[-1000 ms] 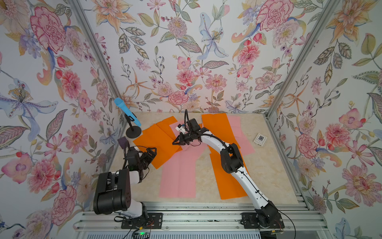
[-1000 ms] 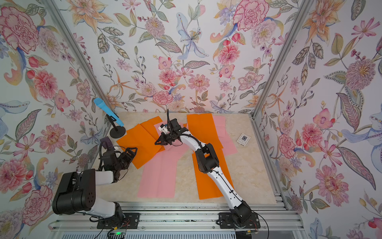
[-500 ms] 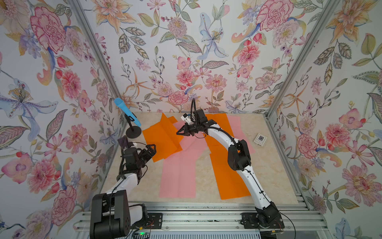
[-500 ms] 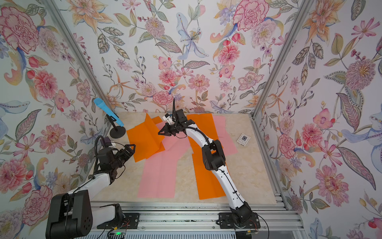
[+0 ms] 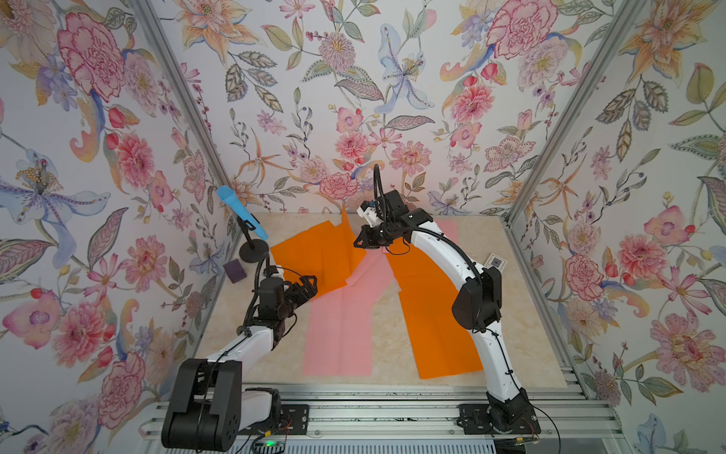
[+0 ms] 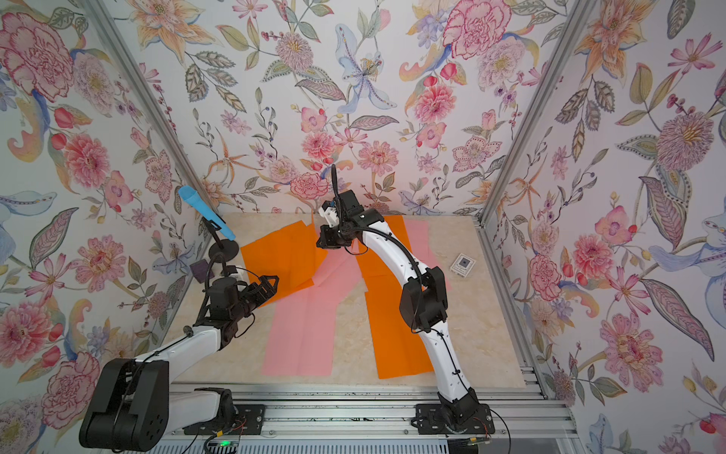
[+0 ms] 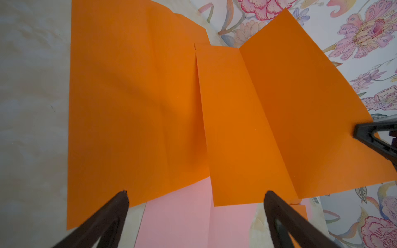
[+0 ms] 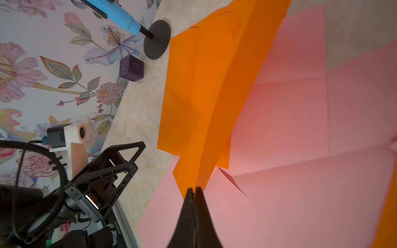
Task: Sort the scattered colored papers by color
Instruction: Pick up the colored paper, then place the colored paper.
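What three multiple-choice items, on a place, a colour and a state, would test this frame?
1. The card lies: A on a pink paper; B on bare table; C on the purple block.
2. The sheet in the right tool is: A pink; B orange; C white.
3. The left tool is: A open, empty; B shut on a pink paper; C shut on the block.
Key: 1 B, marble shows all round the card. 2 B, the shut tool pinches an orange edge in the right wrist view. 3 A, its fingers stand wide apart, gripping nothing.
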Tool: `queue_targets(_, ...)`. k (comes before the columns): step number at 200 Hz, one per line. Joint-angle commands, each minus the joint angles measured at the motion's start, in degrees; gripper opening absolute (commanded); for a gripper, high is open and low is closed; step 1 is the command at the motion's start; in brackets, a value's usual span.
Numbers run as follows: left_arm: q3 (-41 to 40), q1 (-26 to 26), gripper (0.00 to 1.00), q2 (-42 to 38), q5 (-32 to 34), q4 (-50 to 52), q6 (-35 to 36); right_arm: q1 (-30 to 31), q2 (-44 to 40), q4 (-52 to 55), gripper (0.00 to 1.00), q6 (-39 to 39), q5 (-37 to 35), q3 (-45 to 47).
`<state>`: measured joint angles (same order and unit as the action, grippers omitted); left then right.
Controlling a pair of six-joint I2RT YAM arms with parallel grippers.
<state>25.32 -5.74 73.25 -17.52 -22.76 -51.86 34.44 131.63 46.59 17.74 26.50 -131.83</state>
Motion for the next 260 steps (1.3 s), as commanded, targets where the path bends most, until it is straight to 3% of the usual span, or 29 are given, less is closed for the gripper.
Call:
queue_targets(1,2.7,-2.5,1.0,1.5,2.5,-2.3,0.0,0.4,-6.4,7.2,0.0,-4.8,-13.1,7.6)
queue_targets(39,4.1,-5.2,1.0,4.8,2.4,-4.5,-0.4,1.3,-17.2,7.1,0.0,-6.4,-19.4,16.3)
queue_targets(77,4.4,-8.5,1.0,8.4,2.3,-8.2,-1.1,2.3,-24.0,7.2,0.0,-5.9,-21.0,18.2)
queue_targets(122,5.0,-11.9,0.99,12.4,0.6,-15.4,-3.7,2.3,-34.8,6.5,0.0,-2.8,-21.5,28.3)
queue_targets(180,7.6,-16.1,1.0,18.4,1.3,-17.5,-4.0,-1.2,-56.1,3.1,0.0,5.9,-22.7,55.8)
queue_targets(195,8.2,-16.4,1.0,19.1,0.9,-17.7,-4.0,-4.2,-62.0,2.0,0.0,8.7,-23.5,65.3)
queue_targets(226,9.1,-17.2,1.0,19.8,0.4,-17.7,-4.0,-12.8,-73.5,-2.4,0.0,13.5,-17.8,82.3)
queue_targets(241,9.5,-17.5,1.0,19.9,0.2,-17.6,-4.0,-16.5,-76.4,-3.9,0.0,14.4,-14.3,87.5)
queue_targets(260,10.0,-17.9,1.0,19.8,0.1,-17.0,-3.8,-18.1,-78.1,-3.9,0.0,15.2,-14.7,91.4)
